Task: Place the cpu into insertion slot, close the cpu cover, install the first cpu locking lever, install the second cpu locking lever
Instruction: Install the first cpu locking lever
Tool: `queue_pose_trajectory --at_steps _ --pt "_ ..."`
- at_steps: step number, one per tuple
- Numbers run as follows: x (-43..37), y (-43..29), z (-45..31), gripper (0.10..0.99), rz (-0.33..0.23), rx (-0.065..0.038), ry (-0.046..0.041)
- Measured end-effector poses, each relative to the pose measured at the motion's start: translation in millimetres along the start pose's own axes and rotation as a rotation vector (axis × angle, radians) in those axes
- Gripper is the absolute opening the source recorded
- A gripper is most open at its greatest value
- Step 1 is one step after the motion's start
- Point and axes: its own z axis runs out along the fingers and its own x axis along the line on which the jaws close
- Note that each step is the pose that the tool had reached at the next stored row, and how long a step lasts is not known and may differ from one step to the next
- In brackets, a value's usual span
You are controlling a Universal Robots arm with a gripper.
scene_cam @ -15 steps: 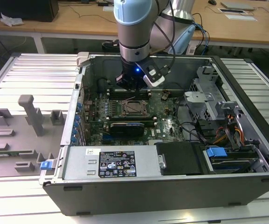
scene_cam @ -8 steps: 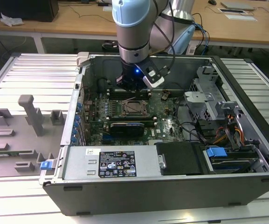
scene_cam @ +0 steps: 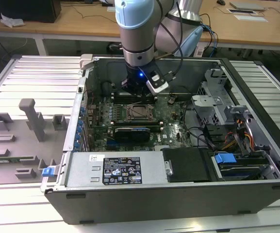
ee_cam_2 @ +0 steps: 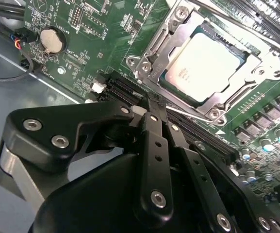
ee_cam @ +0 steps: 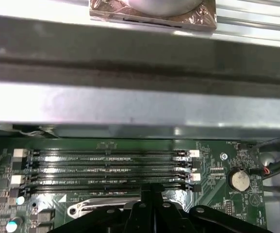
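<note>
the gripper [ee_cam_2: 159, 116] is seen with its jaws pressed together and nothing held between them, just above the motherboard [ee_cam_2: 96, 29] and beside the insertion slot [ee_cam_2: 144, 65]. the cpu [ee_cam_2: 205, 63] is seated flat in the slot, and the cpu cover [ee_cam_2: 258, 68] is laid down around it, with the silver top showing through the window. lever positions cannot be told. in the first wrist view the memory slots [ee_cam: 106, 167] are seen just past the gripper tips. in the exterior view the arm is positioned inside the open computer case [scene_cam: 178, 194].
</note>
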Motion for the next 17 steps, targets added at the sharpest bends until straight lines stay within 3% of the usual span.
queue_pose_trajectory --at_steps 9,17 --pt "0.5 5.0 3.5 0.106 0.044 0.008 -0.0084" --pt "4.2 6.1 4.6 0.106 0.127 0.022 -0.0242"
